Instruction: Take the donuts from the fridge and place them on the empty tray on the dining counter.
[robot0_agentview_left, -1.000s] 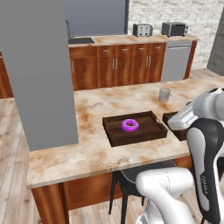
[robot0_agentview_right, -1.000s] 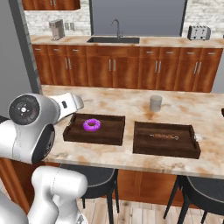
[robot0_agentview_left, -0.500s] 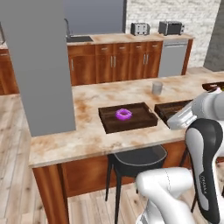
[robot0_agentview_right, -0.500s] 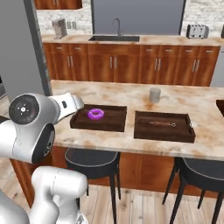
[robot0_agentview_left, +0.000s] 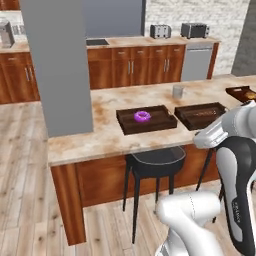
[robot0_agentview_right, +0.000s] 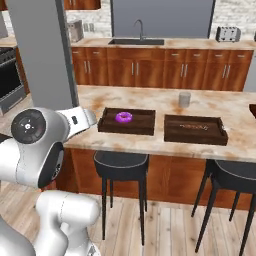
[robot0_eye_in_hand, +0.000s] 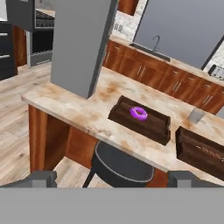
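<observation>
**One donut on the tray, claw empty and drawn away from the counter**

A single purple donut (robot0_agentview_left: 142, 116) lies inside the brown tray (robot0_agentview_left: 131, 126) on the dining counter (robot0_agentview_left: 100, 135), a little toward the tray's 10 o'clock corner in the right base view. A second brown tray (robot0_agentview_right: 192, 136) sits just beside it at 3 o'clock, carrying what looks like a thin tan item, and a small grey cup (robot0_agentview_right: 184, 99) stands beyond that at 12 o'clock. A black stool (robot0_agentview_right: 121, 165) is tucked under the counter edge below the donut's tray.

The claw (robot0_eye_in_hand: 113, 178) is spread as wide as it goes and grips nothing; in the hand view its two tips frame the stool and the counter edge from well apart.

My judgement: one donut is delivered and the other is yet to be fetched from the fridge. Risks from here: the base could clip the stool or the grey pillar (robot0_agentview_left: 57, 70) at the counter's end while turning; and the next donut, glossy and about as wide as the claw, could slip if pinched off-centre
</observation>
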